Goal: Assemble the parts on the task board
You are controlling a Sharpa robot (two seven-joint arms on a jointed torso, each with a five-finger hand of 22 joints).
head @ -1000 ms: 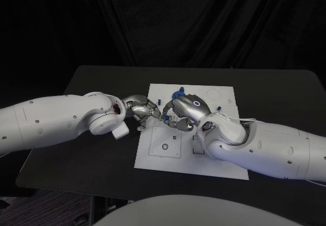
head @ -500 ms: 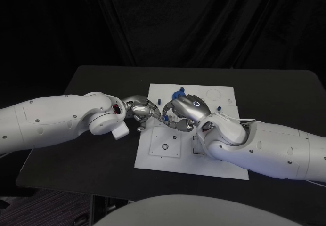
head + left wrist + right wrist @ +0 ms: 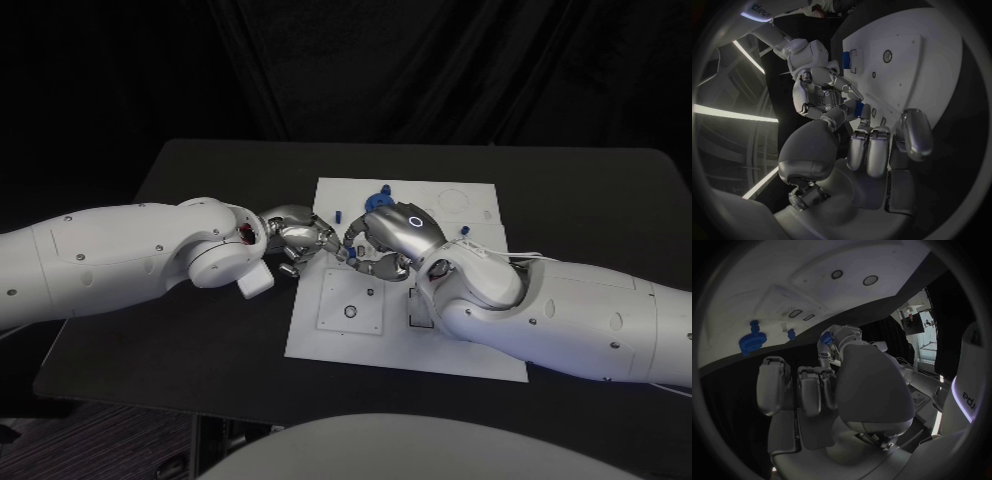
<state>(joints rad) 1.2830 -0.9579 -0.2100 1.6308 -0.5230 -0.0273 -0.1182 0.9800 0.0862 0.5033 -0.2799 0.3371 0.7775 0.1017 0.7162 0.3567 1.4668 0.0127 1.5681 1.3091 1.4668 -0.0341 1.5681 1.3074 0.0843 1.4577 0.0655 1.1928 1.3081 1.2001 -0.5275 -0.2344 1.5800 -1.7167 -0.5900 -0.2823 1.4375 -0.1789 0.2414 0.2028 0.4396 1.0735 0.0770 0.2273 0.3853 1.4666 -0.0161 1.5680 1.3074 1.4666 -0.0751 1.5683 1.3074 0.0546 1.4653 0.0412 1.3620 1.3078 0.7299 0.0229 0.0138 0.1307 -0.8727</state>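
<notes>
- We see a small blue part pinched between both hands' fingertips, held above the board near its left edge, abt mid-way along.
- Left hand: fingers curled in, tips on the part; comes in over the board's left edge.
- Right hand: fingers bent toward the left hand, tips meeting it at the part; sits over the board's middle.
- In the right wrist view the blue bit shows at the left hand's fingertips.
- Blue gear-like part w/ a peg stands near the board's far edge; small blue peg just left of it; another blue piece toward the right edge.
- Board lies mid-tabletop.
</notes>
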